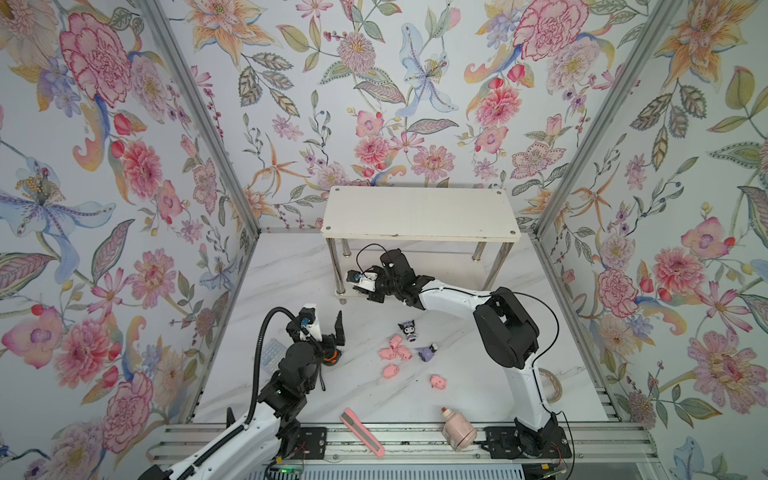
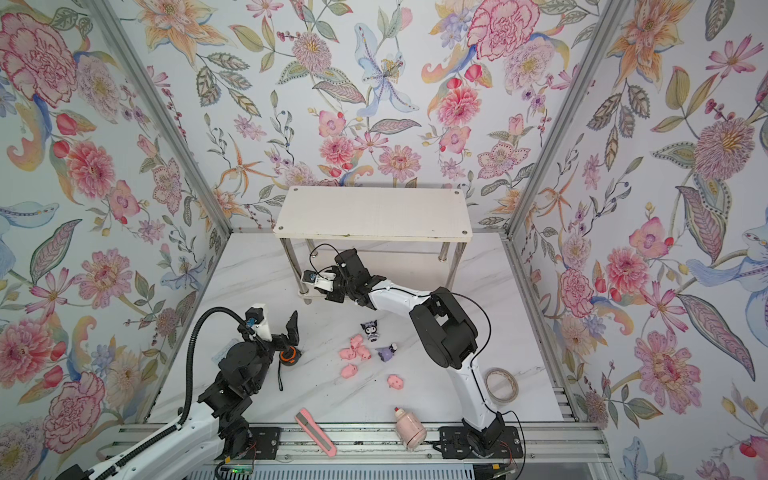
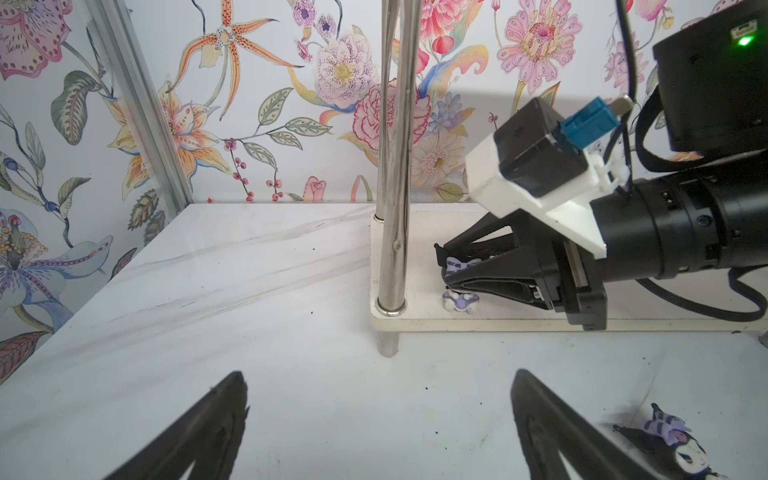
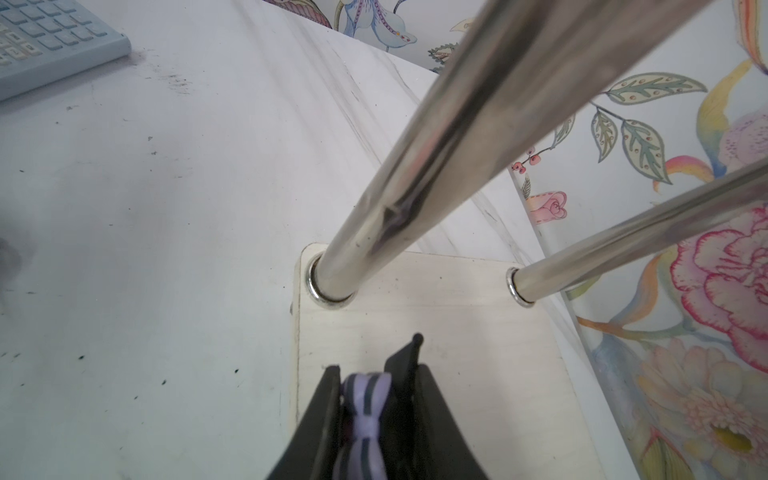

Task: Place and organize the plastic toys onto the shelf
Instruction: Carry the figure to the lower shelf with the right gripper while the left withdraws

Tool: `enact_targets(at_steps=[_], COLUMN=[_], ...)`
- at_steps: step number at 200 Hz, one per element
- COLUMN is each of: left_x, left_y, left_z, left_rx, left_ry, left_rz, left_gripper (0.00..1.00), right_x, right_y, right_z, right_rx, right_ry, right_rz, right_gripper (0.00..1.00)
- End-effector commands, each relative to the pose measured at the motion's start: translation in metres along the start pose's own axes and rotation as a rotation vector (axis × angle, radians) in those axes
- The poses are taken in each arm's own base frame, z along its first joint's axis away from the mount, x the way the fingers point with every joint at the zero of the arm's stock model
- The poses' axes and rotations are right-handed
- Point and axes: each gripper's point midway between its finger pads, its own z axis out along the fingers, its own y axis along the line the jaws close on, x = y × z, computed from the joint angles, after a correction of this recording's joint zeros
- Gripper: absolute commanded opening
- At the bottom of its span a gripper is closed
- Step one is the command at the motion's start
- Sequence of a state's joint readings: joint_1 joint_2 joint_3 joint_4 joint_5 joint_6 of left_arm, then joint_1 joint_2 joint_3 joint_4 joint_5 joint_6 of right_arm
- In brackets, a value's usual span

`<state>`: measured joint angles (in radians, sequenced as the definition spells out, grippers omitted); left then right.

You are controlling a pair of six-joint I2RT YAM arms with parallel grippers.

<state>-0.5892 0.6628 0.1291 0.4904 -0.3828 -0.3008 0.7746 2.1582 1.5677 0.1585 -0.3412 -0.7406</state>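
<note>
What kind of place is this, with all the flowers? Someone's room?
Probably a robot test booth, not a room: flowered panels held in metal posts, a left arm and right arm bolted to a rail, and toys scattered on a marble-look tabletop.

Glossy chrome legs (image 4: 436, 158), matt white shelf (image 4: 436, 353) boards.

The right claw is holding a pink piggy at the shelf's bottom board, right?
No. The right gripper is holding a purple-white figurine, not a pink pig, at the shelf's bottom board. The right wrist view shows its striped purple bow in the grip.
</note>
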Motion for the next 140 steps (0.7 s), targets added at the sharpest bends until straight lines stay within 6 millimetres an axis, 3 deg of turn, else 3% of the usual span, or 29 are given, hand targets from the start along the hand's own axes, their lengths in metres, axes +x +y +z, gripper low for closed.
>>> enact_targets(at_steps=[1,87,140], left_x=[-0.01,-0.015,-0.011], left_y=[0.002,0.001,0.0], left_z=[0.001,0.003,0.004], left_rx=[-0.022,-0.023,-0.019], left_ry=[-0.016,-0.017,-0.001], left_rz=[-0.031,-0.039,-0.019], left_gripper=[0.99,0.99,0.99], right_x=[-0.008,0.01,0.013], right_y=[-0.004,-0.005,-0.002], right_z=[-0.004,-0.015,-0.01], right_rx=[-0.002,-0.011,-0.022], right_ry=[-0.071,-0.122,-0.128], right_rz=[-0.034,0.016,-0.014], right_gripper=[0.12,0.29,0.3])
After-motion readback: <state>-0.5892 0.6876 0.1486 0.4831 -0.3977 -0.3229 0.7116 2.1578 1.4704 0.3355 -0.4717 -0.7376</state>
